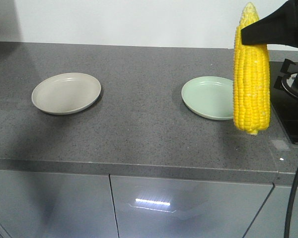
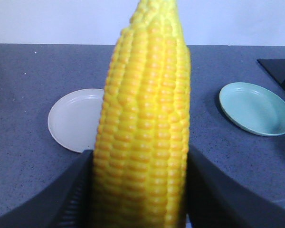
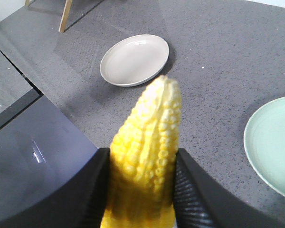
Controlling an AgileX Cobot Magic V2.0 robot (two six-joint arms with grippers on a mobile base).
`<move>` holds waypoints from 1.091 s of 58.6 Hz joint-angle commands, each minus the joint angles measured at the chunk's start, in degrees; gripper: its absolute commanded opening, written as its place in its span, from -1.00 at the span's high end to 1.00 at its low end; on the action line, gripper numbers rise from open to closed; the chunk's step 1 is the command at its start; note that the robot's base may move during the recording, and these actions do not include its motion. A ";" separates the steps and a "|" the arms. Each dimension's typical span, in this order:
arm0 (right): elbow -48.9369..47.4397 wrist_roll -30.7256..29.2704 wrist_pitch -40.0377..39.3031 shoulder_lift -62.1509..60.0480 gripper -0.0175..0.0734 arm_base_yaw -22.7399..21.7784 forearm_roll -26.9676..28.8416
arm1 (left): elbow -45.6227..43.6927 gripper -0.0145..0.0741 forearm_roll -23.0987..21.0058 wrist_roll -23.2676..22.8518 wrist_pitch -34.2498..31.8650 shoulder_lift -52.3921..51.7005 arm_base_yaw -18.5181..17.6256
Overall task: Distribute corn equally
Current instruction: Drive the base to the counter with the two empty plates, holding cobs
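Two cobs of corn are in the air. My right gripper (image 1: 258, 32) comes in from the upper right and is shut near the pointed tip of one corn cob (image 1: 252, 79), which hangs upright in front of the green plate (image 1: 208, 96). In the right wrist view that corn (image 3: 149, 133) sits between the black fingers (image 3: 194, 190) of the right gripper (image 3: 141, 159). My left gripper (image 2: 138, 164) is shut on a second corn cob (image 2: 142, 118), held upright; this gripper is out of the front view. The beige plate (image 1: 66, 92) and the green plate hold nothing.
A black stove hob (image 1: 293, 99) borders the grey counter on the right, close to the green plate. The counter's front edge (image 1: 139, 163) drops to grey cabinet doors. Both plates also show past the cobs: beige plate (image 2: 73, 121), green plate (image 2: 256, 108).
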 commanded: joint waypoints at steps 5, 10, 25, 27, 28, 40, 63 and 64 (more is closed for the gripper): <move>-1.75 -0.22 -2.00 -1.71 0.63 -0.47 3.36 | -1.61 0.69 -1.50 0.06 -3.82 -0.57 -0.17; -1.75 -0.22 -2.00 -1.71 0.63 -0.47 3.36 | -1.61 0.69 -1.50 0.06 -3.82 -0.57 -0.17; -1.75 -0.22 -2.00 -1.71 0.63 -0.47 3.36 | -1.61 0.69 -1.50 0.06 -3.82 -0.57 -0.17; -1.75 -0.22 -2.00 -1.71 0.63 -0.47 3.36 | -1.61 0.69 -1.50 0.06 -3.82 -0.57 -0.17; -1.75 -0.22 -2.00 -1.71 0.63 -0.47 3.36 | -1.61 0.69 -1.50 0.06 -3.82 -0.57 -0.17; -1.75 -0.22 -2.00 -1.71 0.63 -0.47 3.36 | -1.61 0.69 -1.50 0.06 -3.82 -0.57 -0.17; -1.75 -0.22 -2.00 -1.71 0.63 -0.47 3.36 | -1.61 0.69 -1.50 0.06 -3.82 -0.57 -0.17; -1.75 -0.22 -2.00 -1.71 0.63 -0.47 3.36 | -1.61 0.69 -1.50 0.06 -3.82 -0.57 -0.17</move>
